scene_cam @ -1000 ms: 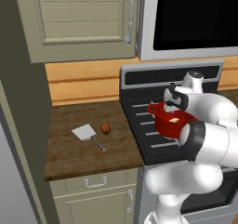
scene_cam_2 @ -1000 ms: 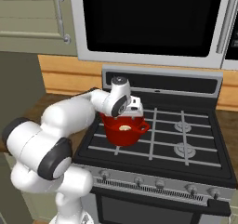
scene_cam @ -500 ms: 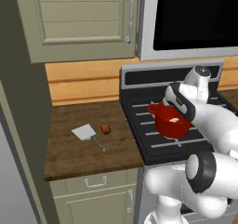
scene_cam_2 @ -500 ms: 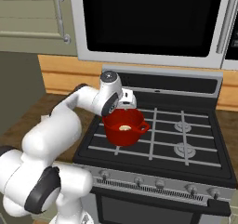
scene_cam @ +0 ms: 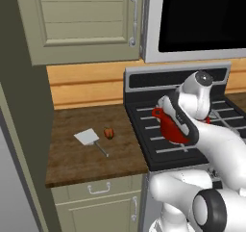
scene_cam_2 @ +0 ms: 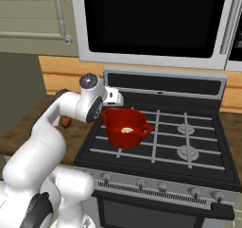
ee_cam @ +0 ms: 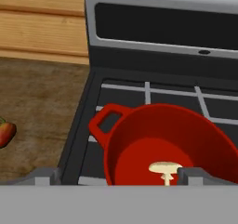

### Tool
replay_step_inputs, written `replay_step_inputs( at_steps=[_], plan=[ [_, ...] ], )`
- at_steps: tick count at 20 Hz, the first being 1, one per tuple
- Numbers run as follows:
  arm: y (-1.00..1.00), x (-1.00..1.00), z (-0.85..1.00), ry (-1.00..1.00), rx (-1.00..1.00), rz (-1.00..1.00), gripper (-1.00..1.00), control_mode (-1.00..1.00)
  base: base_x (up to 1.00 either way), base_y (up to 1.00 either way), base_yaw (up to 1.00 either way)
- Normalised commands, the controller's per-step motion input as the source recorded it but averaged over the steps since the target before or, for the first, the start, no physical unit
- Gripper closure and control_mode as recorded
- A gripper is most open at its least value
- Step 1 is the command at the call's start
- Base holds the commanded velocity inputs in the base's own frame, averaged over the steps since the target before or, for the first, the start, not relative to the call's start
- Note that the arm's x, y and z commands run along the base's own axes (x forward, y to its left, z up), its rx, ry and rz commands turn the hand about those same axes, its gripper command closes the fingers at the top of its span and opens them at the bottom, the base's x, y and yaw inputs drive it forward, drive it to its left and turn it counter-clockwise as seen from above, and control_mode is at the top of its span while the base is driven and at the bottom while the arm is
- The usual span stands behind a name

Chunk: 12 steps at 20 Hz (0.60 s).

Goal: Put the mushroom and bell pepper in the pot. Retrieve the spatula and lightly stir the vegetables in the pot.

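The red pot [scene_cam_2: 125, 127] stands on the stove's front left burner, and the cream mushroom [scene_cam_2: 126, 130] lies inside it. In the hand view the mushroom [ee_cam: 165, 168] rests on the floor of the pot [ee_cam: 139, 139]. My gripper [scene_cam_2: 115, 98] hovers just above the pot's back left rim, open and holding nothing; my gripper [ee_cam: 118, 177] has its tips spread wide. The dark red bell pepper [scene_cam: 109, 133] sits on the wooden counter left of the stove, beside the spatula [scene_cam: 89, 138]. The bell pepper [ee_cam: 4, 133] shows at the left edge.
The black stove [scene_cam_2: 189, 142] has grates and two other burners to the right of the pot. A raised back panel [ee_cam: 162, 28] stands behind it. Wooden counter [scene_cam: 72, 163] lies left, under a cabinet [scene_cam: 81, 24]; a microwave [scene_cam_2: 156, 19] hangs above the stove.
My arm has swung left, carrying the open hand from over the pot's middle toward its left rim and the counter. Pot, mushroom, pepper and spatula have stayed put.
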Motion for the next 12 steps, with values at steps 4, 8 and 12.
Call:
replay_step_inputs(
  at_steps=[4, 8, 12],
  plan=[
    [0.15, 0.00, -0.03, 0.01, -0.04, 0.00, -1.00, -1.00, 0.00, 0.00, 0.00],
    [0.65, -0.04, 0.00, 0.01, 0.00, 0.00, -1.00, -1.00, 0.00, 0.00, 0.00],
    [0.82, -0.15, 0.00, 0.04, 0.00, -0.01, -1.00, -1.00, 0.00, 0.00, 0.00]
  ],
)
